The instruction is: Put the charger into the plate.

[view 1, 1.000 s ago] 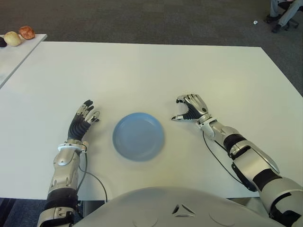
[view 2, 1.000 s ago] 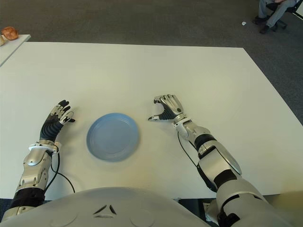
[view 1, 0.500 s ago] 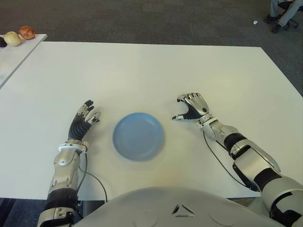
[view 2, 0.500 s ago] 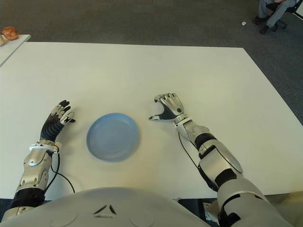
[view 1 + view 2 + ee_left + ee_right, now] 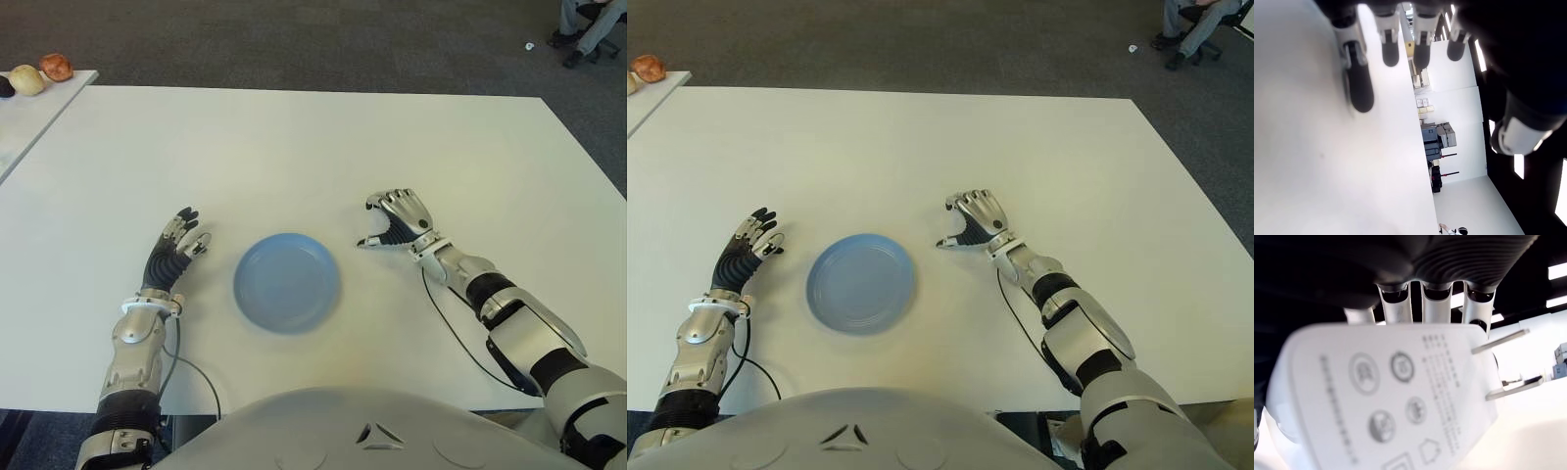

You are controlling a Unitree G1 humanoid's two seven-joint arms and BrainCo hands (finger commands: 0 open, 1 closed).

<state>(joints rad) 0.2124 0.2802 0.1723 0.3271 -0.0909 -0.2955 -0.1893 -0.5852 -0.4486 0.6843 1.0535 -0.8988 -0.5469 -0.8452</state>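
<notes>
A white charger [image 5: 1381, 396] with two metal prongs fills the right wrist view, held under the curled fingers of my right hand [image 5: 395, 221]. From the head, that hand is low over the white table [image 5: 294, 147], a little right of the round blue plate [image 5: 287, 282], and it hides the charger. Nothing lies in the plate. My left hand [image 5: 174, 250] shows to the left of the plate, fingers stretched out and holding nothing.
A second white table at the far left carries a few small round objects [image 5: 39, 71]. Dark carpet lies beyond the table's far edge. A person's legs [image 5: 586, 24] show at the top right corner.
My right hand has shifted very slightly to the right, still curled. The left hand and the plate have stayed put.
</notes>
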